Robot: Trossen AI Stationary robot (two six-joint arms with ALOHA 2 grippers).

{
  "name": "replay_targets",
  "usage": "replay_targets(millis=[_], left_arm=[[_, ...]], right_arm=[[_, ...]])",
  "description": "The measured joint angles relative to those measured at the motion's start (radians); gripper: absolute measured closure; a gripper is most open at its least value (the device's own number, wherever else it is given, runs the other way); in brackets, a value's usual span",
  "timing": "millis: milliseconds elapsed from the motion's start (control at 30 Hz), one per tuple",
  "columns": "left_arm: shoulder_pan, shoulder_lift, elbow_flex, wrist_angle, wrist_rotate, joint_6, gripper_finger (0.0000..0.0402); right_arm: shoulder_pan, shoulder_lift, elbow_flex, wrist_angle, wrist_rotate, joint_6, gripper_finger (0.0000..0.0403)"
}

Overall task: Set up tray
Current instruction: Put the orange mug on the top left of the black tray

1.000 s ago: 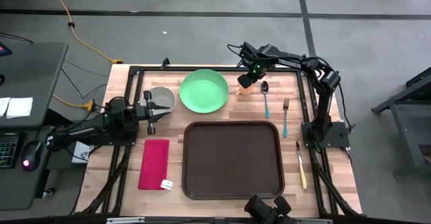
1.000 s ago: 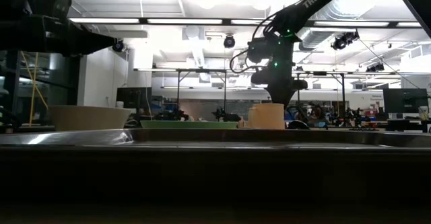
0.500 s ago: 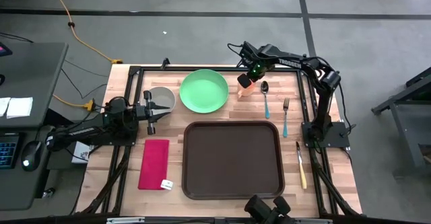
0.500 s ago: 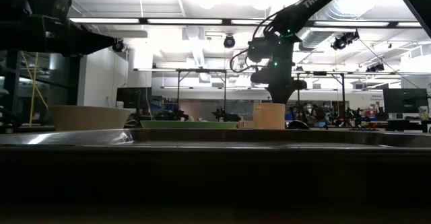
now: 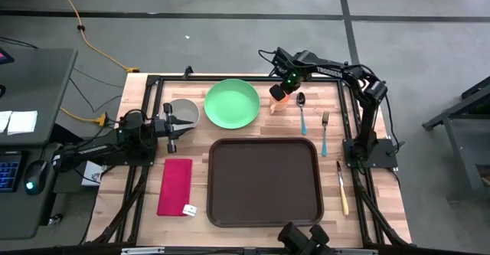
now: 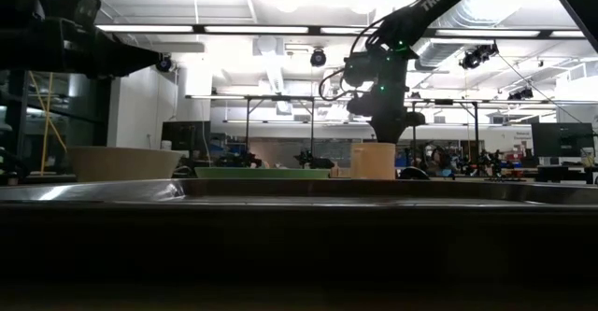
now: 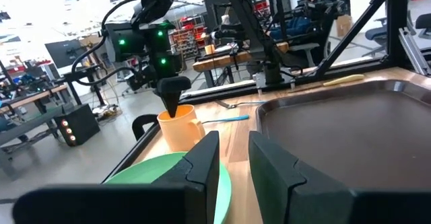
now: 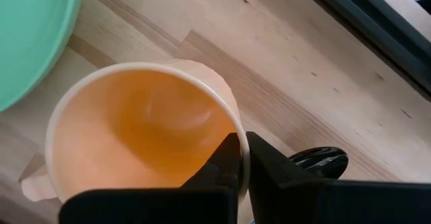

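The dark brown tray [image 5: 264,182] lies at the table's near middle. Behind it lie a green plate [image 5: 232,103] and a grey bowl [image 5: 184,113]. An orange cup [image 5: 277,102] stands upright on the wood to the right of the plate. My right gripper [image 5: 285,92] points down over the cup and is shut on its rim. My left gripper [image 5: 173,126] hovers level and open beside the bowl, holding nothing; its fingers [image 7: 202,162] frame bare wood. My right gripper pinches the cup's rim [image 8: 236,140] on the side away from the plate, one finger inside the cup [image 8: 224,158] and one outside [image 8: 269,160]. The fingers come from above, pointing down. The cup stands upright with its base on the table [image 6: 374,176].
A spoon [image 5: 302,109] and a fork [image 5: 325,131] lie right of the cup. A knife [image 5: 342,187] lies right of the tray and a red napkin [image 5: 175,186] left of it. Black frame rails [image 5: 157,83] border the table.
My right gripper has shut on the cup's rim while staying where it was. The cup has been nudged slightly and still stands on the table.
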Motion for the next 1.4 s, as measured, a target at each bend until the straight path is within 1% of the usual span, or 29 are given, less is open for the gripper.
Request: replay_targets(millis=[167, 500, 800, 1133, 1400], left_arm=[[0.0, 0.0, 0.0, 0.0, -0.003, 0.0, 0.0289], [0.0, 0.0, 0.0, 0.0, -0.027, -0.034, 0.0289], [0.0, 0.0, 0.0, 0.0, -0.027, -0.053, 0.0289], [0.0, 0.0, 0.0, 0.002, -0.029, -0.074, 0.0289], [0.0, 0.0, 0.0, 0.007, -0.029, -0.114, 0.0289]], right_arm=[[0.001, 0.0, 0.0, -0.001, -0.032, 0.002, 0.0403], [0.001, -0.005, 0.0, -0.033, -0.038, 0.018, 0.0403], [0.006, -0.079, 0.001, -0.062, -0.049, 0.044, 0.0403], [0.091, -0.204, 0.002, -0.176, -0.048, 0.09, 0.0403], [0.178, -0.271, 0.002, -0.205, -0.047, 0.162, 0.0403]])
